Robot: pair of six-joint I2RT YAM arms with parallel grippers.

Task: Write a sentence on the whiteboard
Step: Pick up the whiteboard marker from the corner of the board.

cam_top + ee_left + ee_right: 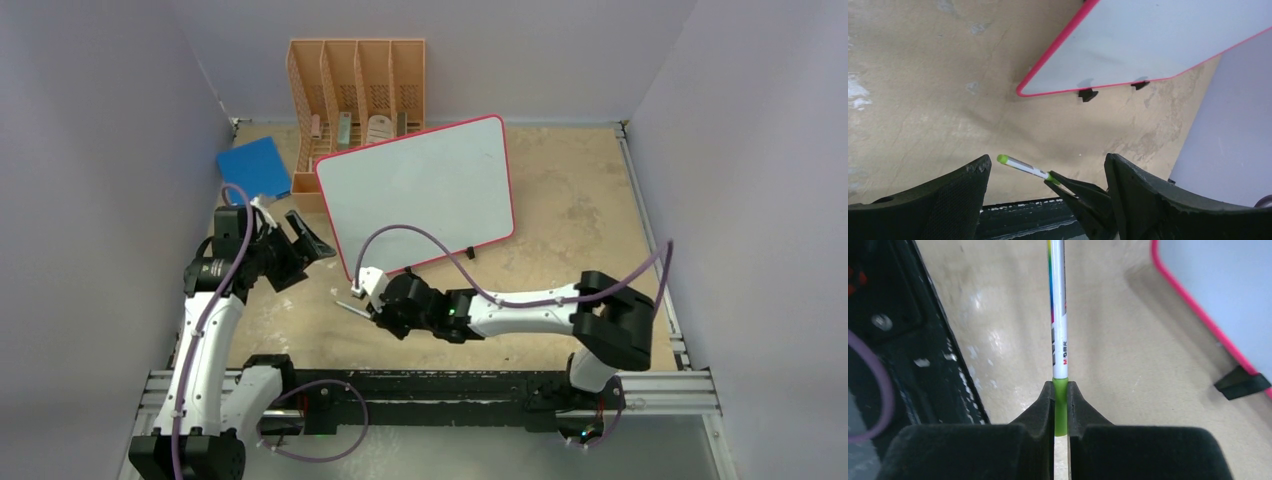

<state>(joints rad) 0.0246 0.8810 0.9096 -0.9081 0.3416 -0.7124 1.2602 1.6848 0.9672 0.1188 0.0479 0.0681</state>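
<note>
The whiteboard (420, 190), white with a red-pink rim, lies tilted across the back middle of the table. No sentence shows on its face; it looks blank in every view. A white marker (352, 308) with green ends hangs just off the board's near left corner. My right gripper (375, 308) is shut on the marker's green end (1061, 410), and the barrel (1058, 315) points away from it. In the left wrist view the marker (1023, 167) sticks out of the right gripper's fingers (1083, 192). My left gripper (305, 240) stands open and holds nothing, left of the board.
An orange slotted rack (357, 90) with small items stands behind the board. A blue flat book (254, 166) lies at the back left. The board's two black feet (1088, 94) rest on the tabletop. A metal rail (450, 390) runs along the near edge.
</note>
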